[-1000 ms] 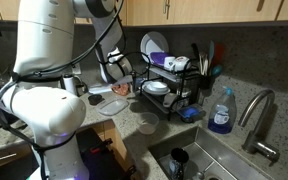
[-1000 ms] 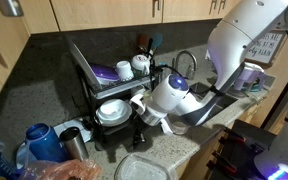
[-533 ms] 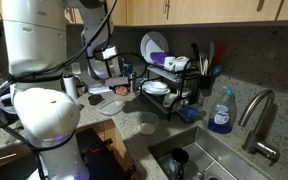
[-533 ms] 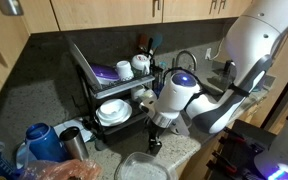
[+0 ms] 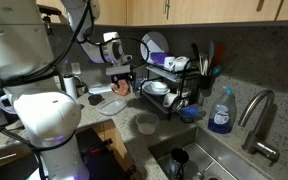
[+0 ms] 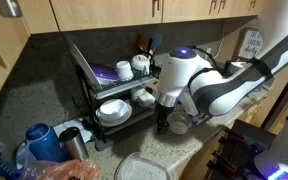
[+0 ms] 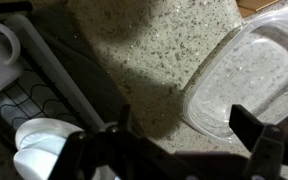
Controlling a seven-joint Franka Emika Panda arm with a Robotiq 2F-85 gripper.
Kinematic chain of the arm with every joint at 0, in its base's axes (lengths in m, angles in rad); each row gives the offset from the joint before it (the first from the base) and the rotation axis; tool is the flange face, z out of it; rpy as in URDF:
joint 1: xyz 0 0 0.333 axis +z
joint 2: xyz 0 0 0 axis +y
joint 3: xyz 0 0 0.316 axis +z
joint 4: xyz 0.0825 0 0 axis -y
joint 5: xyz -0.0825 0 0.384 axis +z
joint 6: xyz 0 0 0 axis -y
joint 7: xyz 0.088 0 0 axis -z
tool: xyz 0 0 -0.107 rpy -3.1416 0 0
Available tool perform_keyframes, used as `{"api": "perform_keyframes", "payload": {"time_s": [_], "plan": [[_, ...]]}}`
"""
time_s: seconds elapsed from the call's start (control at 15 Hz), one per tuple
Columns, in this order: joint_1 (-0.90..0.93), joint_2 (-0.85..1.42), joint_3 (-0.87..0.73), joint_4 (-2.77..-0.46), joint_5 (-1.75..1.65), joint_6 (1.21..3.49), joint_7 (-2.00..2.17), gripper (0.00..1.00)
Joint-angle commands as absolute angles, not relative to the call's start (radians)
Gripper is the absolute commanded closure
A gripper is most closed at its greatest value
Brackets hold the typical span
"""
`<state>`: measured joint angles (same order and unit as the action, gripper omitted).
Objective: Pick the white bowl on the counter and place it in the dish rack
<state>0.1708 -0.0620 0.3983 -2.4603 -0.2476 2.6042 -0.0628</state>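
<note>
Your shiny round white bowl [image 6: 111, 113] sits low in the black wire dish rack [image 6: 119, 90], off the speckled grey surface [image 7: 134, 50]. Your gripper [image 7: 182, 142] hangs nearby, fingers apart, empty. Only an exterior view shows the blue soap bottle [image 5: 221, 112]; its label is too small to read.

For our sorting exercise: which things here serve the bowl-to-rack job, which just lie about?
Job: black wire dish rack; speckled granite counter; white bowl.
Lying about: clear plastic rectangular container; blue soap bottle; small greyish translucent bowl.
</note>
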Motion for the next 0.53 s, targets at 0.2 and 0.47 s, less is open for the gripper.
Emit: {"api": "perform_keyframes", "payload": {"time_s": [0.2,0.47], "plan": [[0.214,-0.069,0.357,-2.470,-0.251,2.601,-0.062,0.00],[0.218,-0.069,0.345,-2.469,-0.265,2.591,-0.023,0.00]]}}
